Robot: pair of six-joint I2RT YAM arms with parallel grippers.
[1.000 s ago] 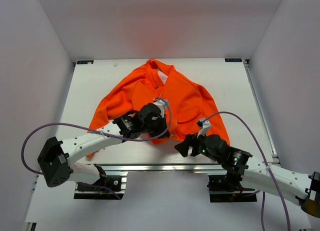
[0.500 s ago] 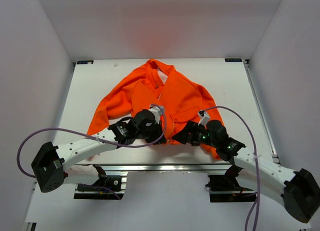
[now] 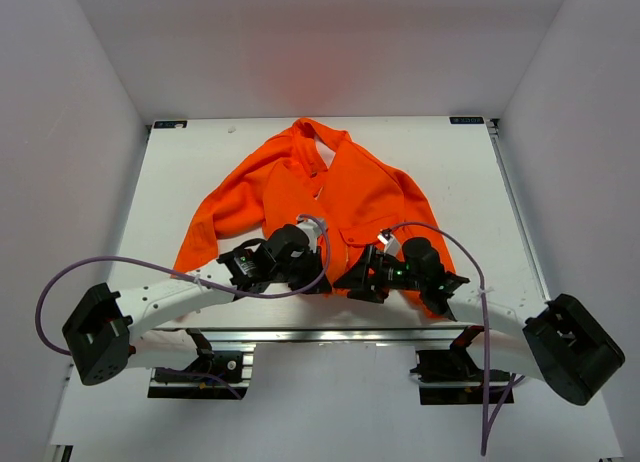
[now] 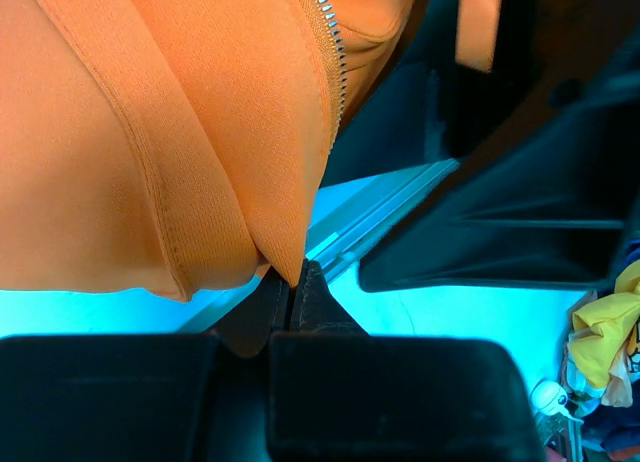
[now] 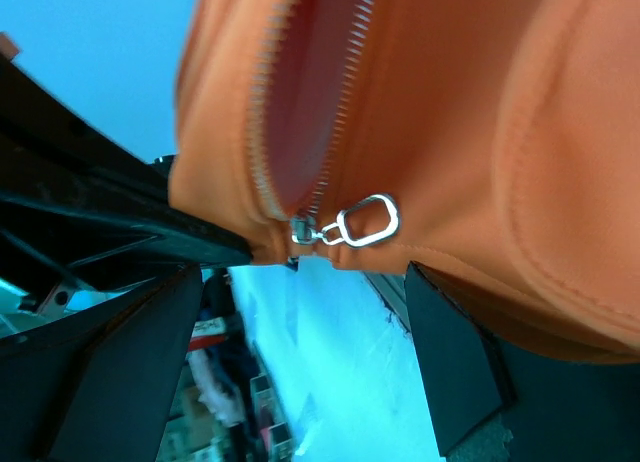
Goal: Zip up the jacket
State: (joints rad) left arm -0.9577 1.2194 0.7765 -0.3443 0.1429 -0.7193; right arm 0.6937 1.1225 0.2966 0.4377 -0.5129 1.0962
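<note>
The orange jacket (image 3: 370, 192) lies spread on the white table (image 3: 480, 182), collar at the far side and hem at the near edge. My left gripper (image 3: 318, 278) is shut on the bottom corner of the left front panel (image 4: 285, 252), right beside the zipper teeth (image 4: 328, 42). My right gripper (image 3: 356, 278) stands open at the hem just to the right of it. The silver slider (image 5: 305, 229) and its ring pull (image 5: 368, 222) sit at the bottom of the zipper, just beyond my right gripper (image 5: 300, 322) and apart from its fingers (image 5: 450, 352). Above the slider the zipper gapes.
The table's near metal rail (image 3: 300, 334) runs just under both grippers. Purple cables (image 3: 100, 262) loop from each arm. White walls (image 3: 70, 132) close in the table on three sides. Both sleeves (image 3: 215, 217) spread outward from the jacket body.
My right arm has shifted slightly left and turned at the jacket hem, its jaws widening. My left gripper, still shut on the hem, has drawn slightly toward the near edge.
</note>
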